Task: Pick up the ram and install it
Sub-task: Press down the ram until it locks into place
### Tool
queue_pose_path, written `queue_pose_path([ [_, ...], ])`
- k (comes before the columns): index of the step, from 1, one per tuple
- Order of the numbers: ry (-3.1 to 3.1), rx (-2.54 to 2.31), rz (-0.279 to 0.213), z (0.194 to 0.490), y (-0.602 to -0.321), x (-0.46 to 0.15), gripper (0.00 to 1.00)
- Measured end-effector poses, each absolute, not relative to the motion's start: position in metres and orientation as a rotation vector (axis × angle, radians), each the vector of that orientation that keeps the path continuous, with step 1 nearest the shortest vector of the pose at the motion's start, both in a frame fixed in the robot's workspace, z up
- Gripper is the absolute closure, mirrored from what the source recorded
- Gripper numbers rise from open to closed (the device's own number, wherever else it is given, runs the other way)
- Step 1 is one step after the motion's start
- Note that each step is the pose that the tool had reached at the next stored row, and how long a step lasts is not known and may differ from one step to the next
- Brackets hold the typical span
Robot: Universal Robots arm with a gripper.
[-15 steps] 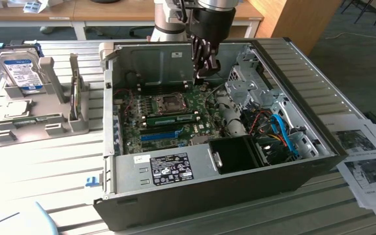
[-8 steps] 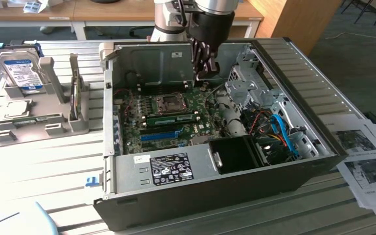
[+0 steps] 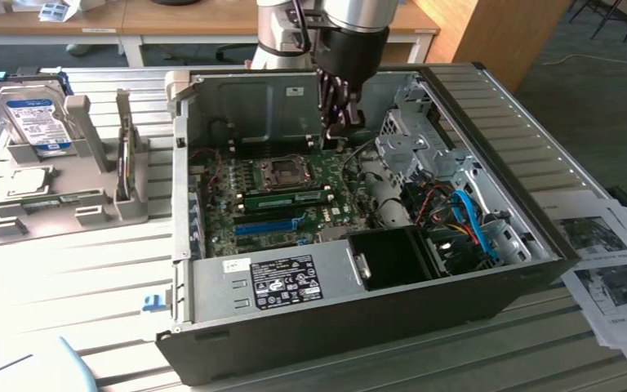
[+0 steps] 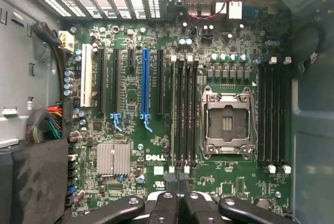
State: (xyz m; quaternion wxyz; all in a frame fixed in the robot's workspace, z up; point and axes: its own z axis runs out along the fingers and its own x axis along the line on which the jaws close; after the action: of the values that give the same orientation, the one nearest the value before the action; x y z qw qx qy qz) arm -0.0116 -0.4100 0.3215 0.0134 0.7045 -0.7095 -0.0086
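Gripper (image 4: 177, 203) is sitting nearest the wrist camera, jaws closed together with nothing between them, its linkage cut off by the frame edge. Beyond it, the motherboard (image 4: 156, 130) is showing the empty CPU socket (image 4: 227, 125) and blue slot (image 4: 145, 85). In the exterior view the arm is reaching straight down into the open case (image 3: 488, 147) near its 12 o'clock wall. The ram (image 3: 288, 197) is lying seated in a slot just below the socket; its latches are hard to make out.
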Motion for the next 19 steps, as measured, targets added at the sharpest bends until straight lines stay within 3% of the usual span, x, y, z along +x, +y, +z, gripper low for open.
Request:
queue_pose_path([
  [19,-2.210,2.194,-0.027,0.307,-0.410,-0.012,0.91],
])
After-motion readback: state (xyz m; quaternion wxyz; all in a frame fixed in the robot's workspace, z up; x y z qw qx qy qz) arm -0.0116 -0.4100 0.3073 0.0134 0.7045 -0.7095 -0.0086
